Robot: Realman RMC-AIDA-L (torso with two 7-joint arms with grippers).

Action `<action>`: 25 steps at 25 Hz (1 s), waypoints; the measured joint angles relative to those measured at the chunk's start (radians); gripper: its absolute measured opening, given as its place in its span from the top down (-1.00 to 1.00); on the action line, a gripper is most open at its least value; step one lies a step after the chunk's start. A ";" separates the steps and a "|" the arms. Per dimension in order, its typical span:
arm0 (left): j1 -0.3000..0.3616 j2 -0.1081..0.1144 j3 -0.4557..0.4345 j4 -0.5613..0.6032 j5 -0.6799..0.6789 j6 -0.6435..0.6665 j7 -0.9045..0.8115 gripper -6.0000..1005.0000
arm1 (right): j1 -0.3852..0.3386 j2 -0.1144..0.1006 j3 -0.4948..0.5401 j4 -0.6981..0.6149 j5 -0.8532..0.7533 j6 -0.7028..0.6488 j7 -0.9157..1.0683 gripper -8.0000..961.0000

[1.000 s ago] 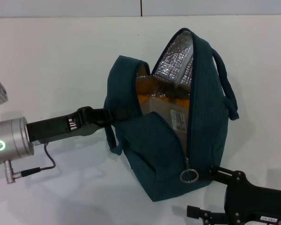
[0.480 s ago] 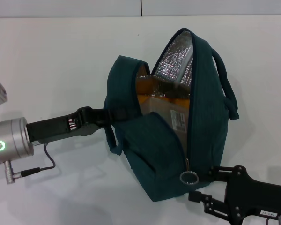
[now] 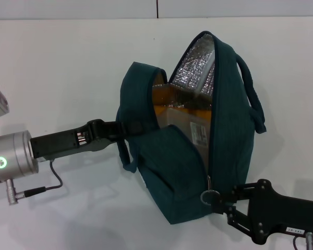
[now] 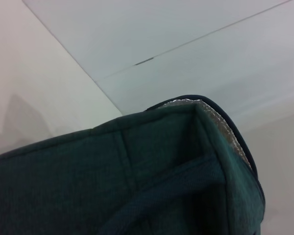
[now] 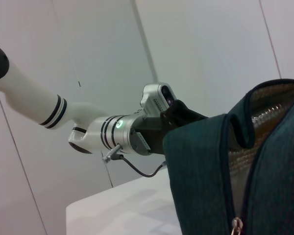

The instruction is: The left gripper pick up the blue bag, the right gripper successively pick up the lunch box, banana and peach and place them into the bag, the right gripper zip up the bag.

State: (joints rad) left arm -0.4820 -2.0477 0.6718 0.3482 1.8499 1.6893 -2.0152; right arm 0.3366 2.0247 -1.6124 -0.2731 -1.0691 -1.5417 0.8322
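Two grippers: I have both on the blue bag [image 3: 198, 156], one at each side of it.
Blue bag: dark teal-green fabric, standing upright on the white table [image 3: 57, 67], mouth gaping at the top.
Lining: silver quilted foil [image 3: 198, 65] shows inside the raised far flap; the same foil edge appears in the left wrist view [image 4: 225, 132].
Handles: one loop handle [image 3: 253, 99] arcs over the bag's right side; a second loop hangs down its left side.
Zip: the dark zip track runs down the bag's front edge to a metal ring pull [image 3: 208, 196] near the bottom.
Contents: I see the lunch box [image 3: 190, 127] inside the bag as a pale clear block with a label; above it an orange-yellow shape that I take for the banana [image 3: 177, 101].
Left gripper [image 3: 138, 126]: clenched on the bag's left rim, holding that side away from the opening.
Right gripper [image 3: 219, 200]: at the bag's lower front corner, its tips right at the ring pull; I cannot tell whether the fingers have closed on it.
Right wrist view: the bag's [image 5: 210, 176] edge fills the near side, with the left arm [image 5: 112, 134] beyond it.
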 joint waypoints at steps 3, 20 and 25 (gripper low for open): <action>-0.002 -0.001 0.001 0.000 0.000 0.006 0.001 0.81 | 0.003 0.000 0.000 0.000 0.000 0.002 0.000 0.65; 0.000 -0.003 0.006 0.000 0.000 0.014 0.012 0.78 | 0.020 0.003 -0.028 0.000 0.012 0.025 0.011 0.69; 0.001 -0.003 0.006 0.000 0.000 0.014 0.013 0.78 | 0.018 0.003 -0.029 0.001 0.020 0.025 0.009 0.88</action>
State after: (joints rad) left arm -0.4812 -2.0508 0.6780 0.3478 1.8497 1.7030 -2.0018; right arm 0.3551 2.0273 -1.6413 -0.2721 -1.0489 -1.5170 0.8409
